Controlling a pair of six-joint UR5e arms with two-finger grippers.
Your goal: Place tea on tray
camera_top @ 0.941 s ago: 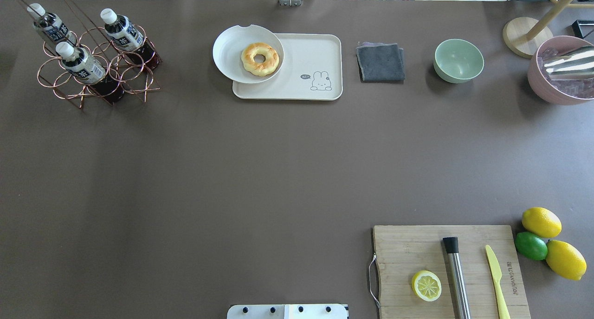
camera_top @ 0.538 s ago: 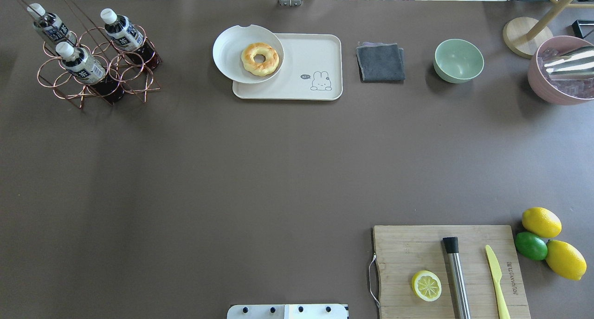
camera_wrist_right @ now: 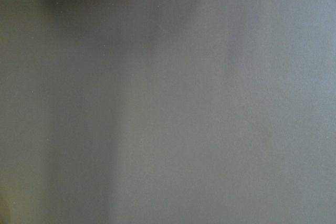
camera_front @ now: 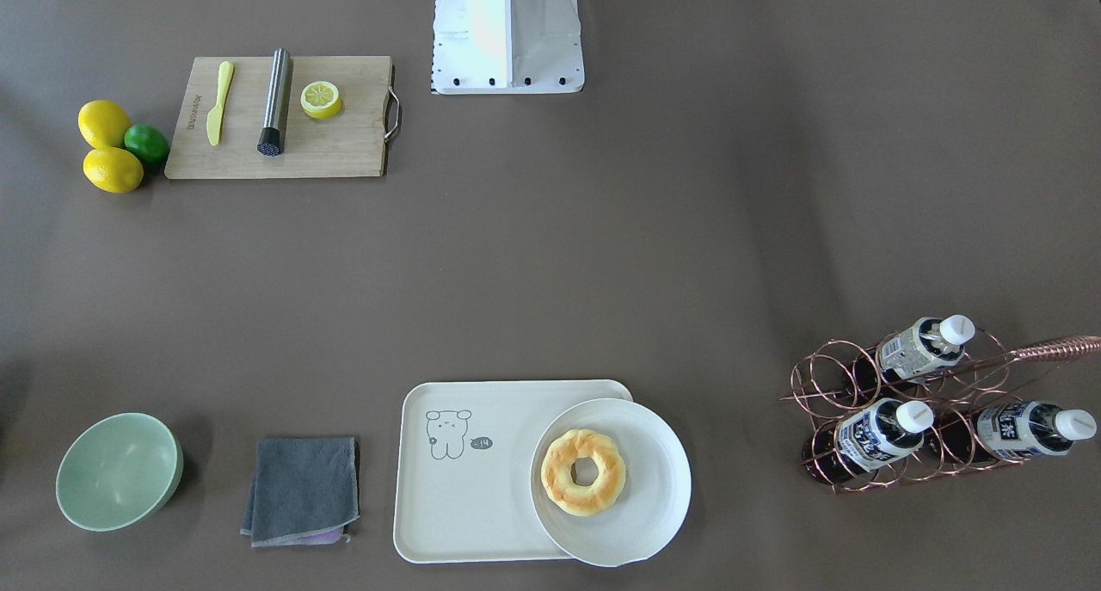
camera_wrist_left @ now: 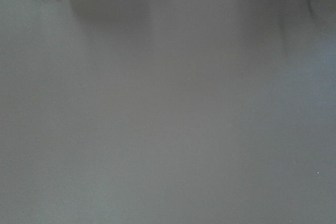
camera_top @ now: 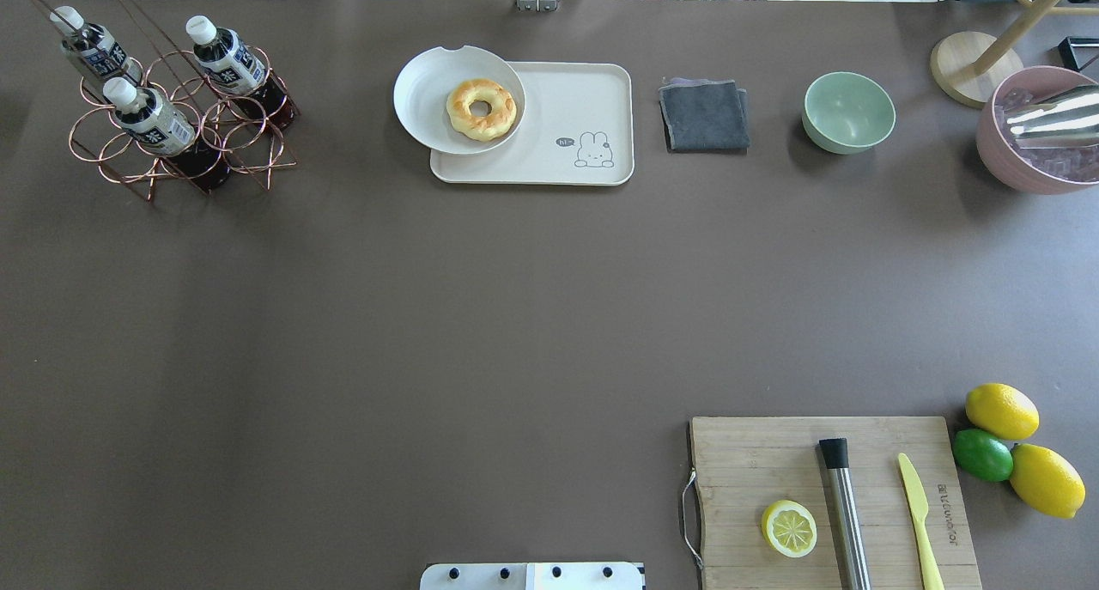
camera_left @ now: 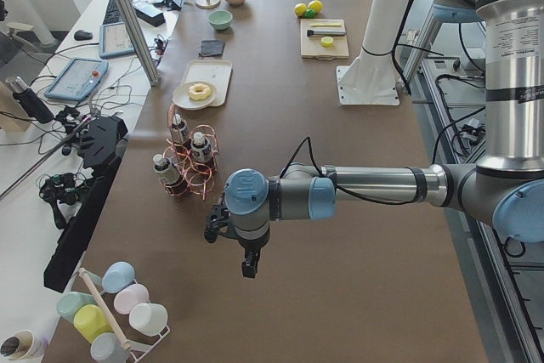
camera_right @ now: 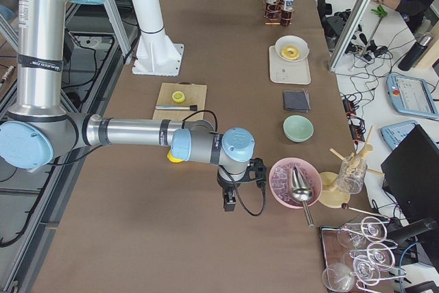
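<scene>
Three alike tea bottles stand tilted in a copper wire rack (camera_top: pixel 172 152) at the far left of the overhead view: one (camera_top: pixel 225 57), one (camera_top: pixel 153 118) and one (camera_top: pixel 90 47). They also show in the front-facing view (camera_front: pixel 877 427). The cream tray (camera_top: pixel 575 100) with the line-drawn animal lies at the far middle, also in the front-facing view (camera_front: pixel 464 488). My left gripper (camera_left: pixel 248 265) hangs over bare table, apart from the rack. My right gripper (camera_right: pixel 230 204) hangs beside the pink bowl. I cannot tell whether either is open or shut.
A white plate (camera_top: pixel 429 100) with a doughnut (camera_top: pixel 481 107) overlaps the tray's left end. A grey cloth (camera_top: pixel 704 113), green bowl (camera_top: pixel 848 112) and pink ice bowl (camera_top: pixel 1039 130) lie to the right. A cutting board (camera_top: pixel 755 461) and citrus (camera_top: pixel 1004 448) are near right.
</scene>
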